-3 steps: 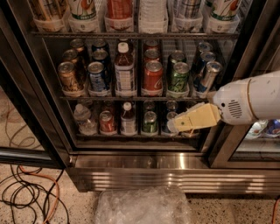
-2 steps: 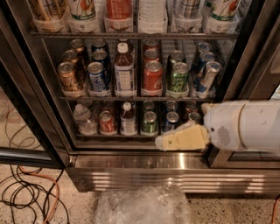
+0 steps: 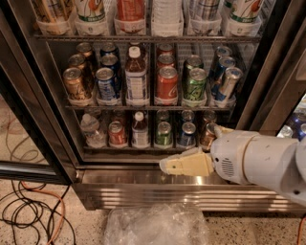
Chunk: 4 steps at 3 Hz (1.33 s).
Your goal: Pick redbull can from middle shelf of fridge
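Camera view shows the redbull can leaning at the front of the rightmost row on the middle shelf of the fridge, within easy reach, while the gripper, fully open, hangs low before the steel base, well below it.

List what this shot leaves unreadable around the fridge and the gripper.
Camera view:
- Redbull can, right end of middle shelf: label too small to read.
- Top-rack bottles: cut off by the upper edge.
- Brown can, bottom rack: partly hidden by the arm behind the gripper, which sits low before the fridge's steel base.
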{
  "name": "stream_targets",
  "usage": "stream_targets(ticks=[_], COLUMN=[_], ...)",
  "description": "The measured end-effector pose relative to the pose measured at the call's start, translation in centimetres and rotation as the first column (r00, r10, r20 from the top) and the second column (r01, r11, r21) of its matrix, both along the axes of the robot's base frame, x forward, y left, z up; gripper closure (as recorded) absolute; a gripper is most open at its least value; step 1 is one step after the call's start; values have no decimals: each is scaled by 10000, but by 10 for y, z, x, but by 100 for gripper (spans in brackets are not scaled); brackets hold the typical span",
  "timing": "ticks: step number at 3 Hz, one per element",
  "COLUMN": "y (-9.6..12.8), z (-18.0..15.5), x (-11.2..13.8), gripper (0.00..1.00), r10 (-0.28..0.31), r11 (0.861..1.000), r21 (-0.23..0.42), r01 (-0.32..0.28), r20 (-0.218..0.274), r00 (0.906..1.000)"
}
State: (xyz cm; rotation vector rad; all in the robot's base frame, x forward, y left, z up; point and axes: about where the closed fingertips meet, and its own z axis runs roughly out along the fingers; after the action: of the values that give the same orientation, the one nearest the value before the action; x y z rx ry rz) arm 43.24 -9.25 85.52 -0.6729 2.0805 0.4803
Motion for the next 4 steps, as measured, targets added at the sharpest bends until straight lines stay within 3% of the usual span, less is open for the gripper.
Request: stream_targets(ticks=[1, 2, 3, 4], y=[40, 68, 56, 38], z=[-36, -40, -35, -33], x=[13, 26, 40, 53], gripper=[0, 0, 0, 0], r10=[-191, -84, -857, -1643], r11=[9955, 9908, 9847, 9789], r21=[928, 1353, 1588, 1422], r01=[177, 28, 716, 1467], r20=[147, 407, 842, 1209], r00=[9997, 9991, 9928, 9790])
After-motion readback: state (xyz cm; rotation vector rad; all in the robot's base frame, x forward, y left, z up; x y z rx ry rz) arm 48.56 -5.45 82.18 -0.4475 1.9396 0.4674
